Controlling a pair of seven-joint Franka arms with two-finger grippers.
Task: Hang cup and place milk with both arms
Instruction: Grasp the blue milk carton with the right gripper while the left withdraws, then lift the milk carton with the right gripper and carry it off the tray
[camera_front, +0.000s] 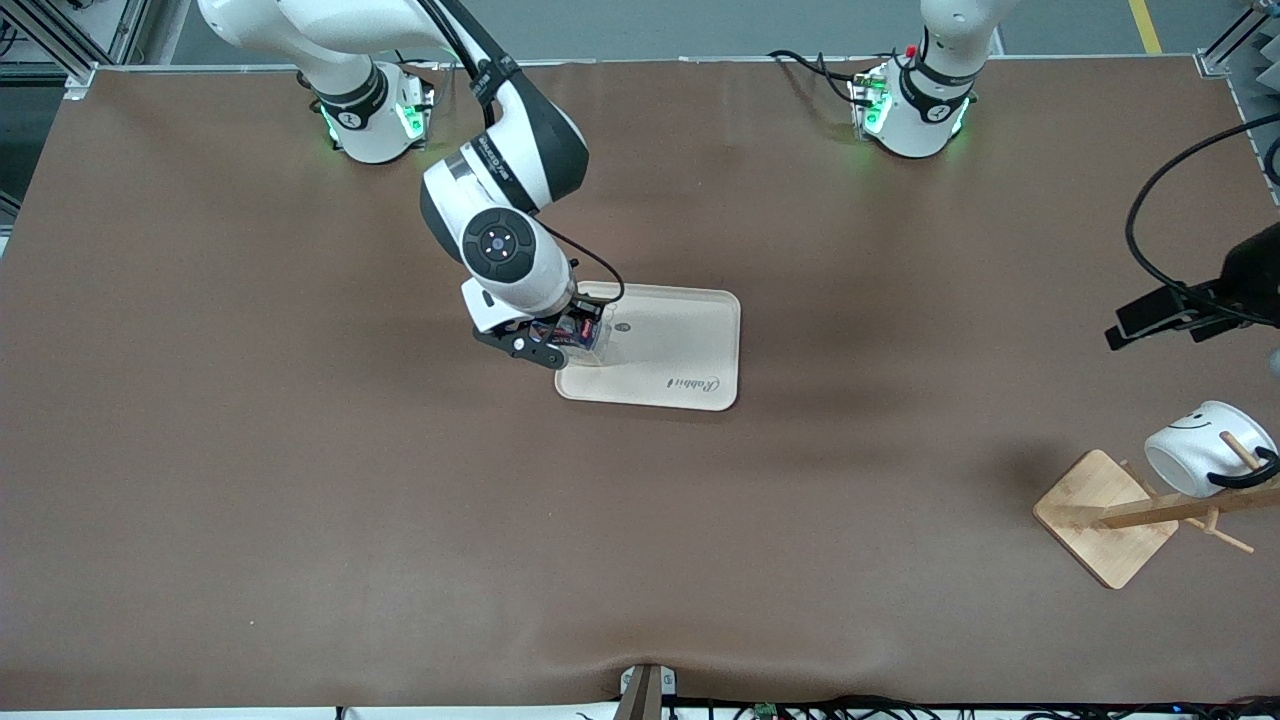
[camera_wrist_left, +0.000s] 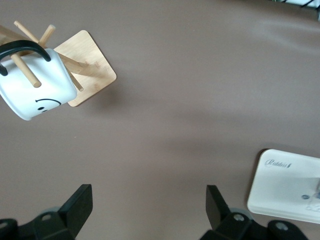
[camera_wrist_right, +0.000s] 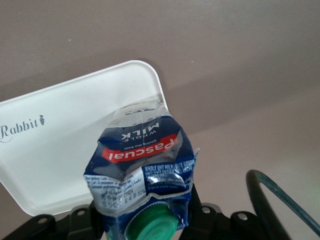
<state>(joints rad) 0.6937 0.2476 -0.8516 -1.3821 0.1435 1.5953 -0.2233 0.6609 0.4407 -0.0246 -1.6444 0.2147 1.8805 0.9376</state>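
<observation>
Front view: right gripper (camera_front: 560, 340) clamped the milk carton (camera_front: 585, 335) over the tray (camera_front: 690, 350) for placing.
Left gripper (camera_wrist_left: 147, 205): fingers apart, waiting; cup (camera_front: 1200, 448) hung on the wooden rack (camera_front: 1110, 515).

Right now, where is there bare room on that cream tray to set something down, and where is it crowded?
The cream tray is bare from its middle to the end toward the left arm's base, including the Rabbit print. Its crowded corner is where the right gripper holds the milk carton. The brown tablecloth lies bare between tray and wooden mug rack, where the white mug hangs near the open left gripper.

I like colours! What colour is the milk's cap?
Green: the milk has a round green cap, clearest in the right wrist view.
</observation>
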